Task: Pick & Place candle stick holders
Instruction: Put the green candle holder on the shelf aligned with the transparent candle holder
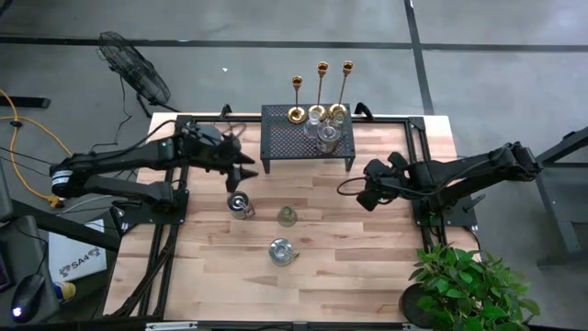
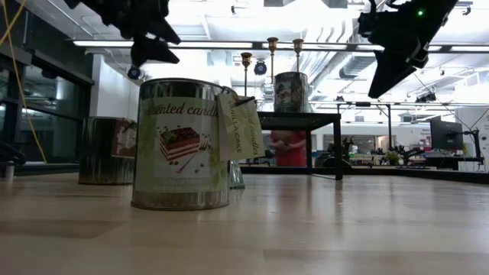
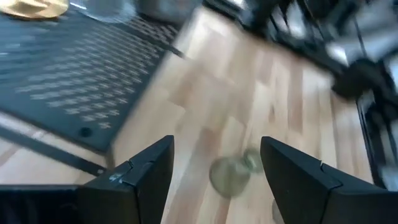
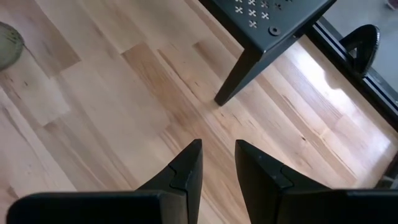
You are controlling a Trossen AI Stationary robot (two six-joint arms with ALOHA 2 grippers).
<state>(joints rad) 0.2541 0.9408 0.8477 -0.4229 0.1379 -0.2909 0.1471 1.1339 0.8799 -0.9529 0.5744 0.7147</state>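
The left gripper hangs empty with its jaws spread wide, just off the black mesh stand's left front corner and above a tin candle. The right gripper, jaws nearly together and holding nothing, hovers off the stand's right front leg. Three gold candle stick holders sit at the stand's back edge, a glass holder beside them. This looks like the reach stage; the next move probably calls for a descent onto the table's greenish glass holder. A potted plant sits well clear.

A silver scented-candle tin with a paper tag stands near the wooden worktop's front edge; brass stick holders rise behind it.
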